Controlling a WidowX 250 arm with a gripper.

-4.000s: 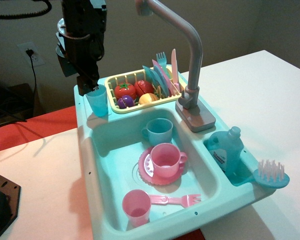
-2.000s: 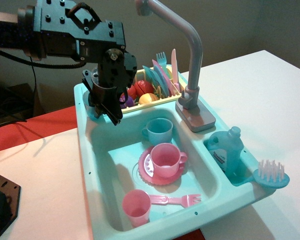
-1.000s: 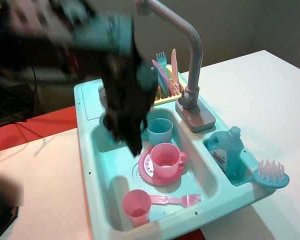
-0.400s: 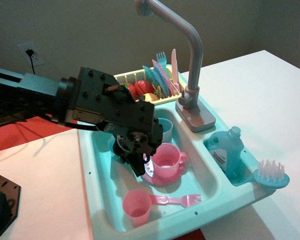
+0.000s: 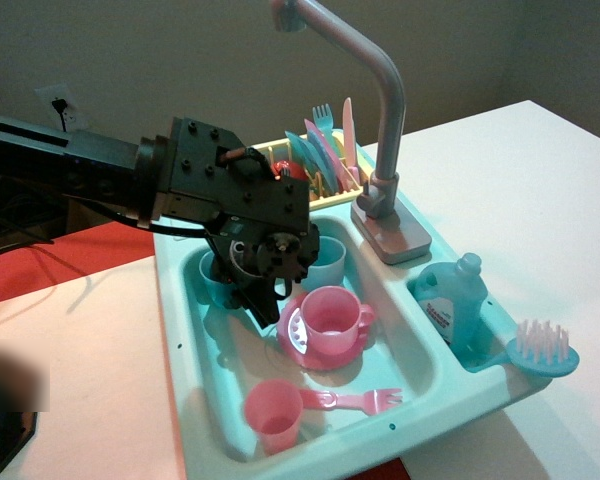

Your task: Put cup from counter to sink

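The light-blue cup (image 5: 216,274) is inside the turquoise sink (image 5: 212,352), at its back left corner, below the counter ledge (image 5: 170,222). My black gripper (image 5: 267,303) reaches in from the left and points down into the basin, just right of the cup and partly covering it. The dark fingers (image 5: 276,312) blend together, so I cannot tell whether they are open or still touch the cup. The grey faucet (image 5: 385,130) rises at the back right.
In the basin are a blue mug (image 5: 329,262) behind the gripper, a pink mug (image 5: 330,320) on a pink plate, a pink tumbler (image 5: 272,414) and a pink fork (image 5: 365,401). A yellow dish rack (image 5: 332,180) stands behind. A soap bottle (image 5: 450,303) and a brush (image 5: 543,350) are to the right.
The cup went from the counter ledge down into the sink with the gripper. In the last half second the gripper rose a little and moved back toward the left.
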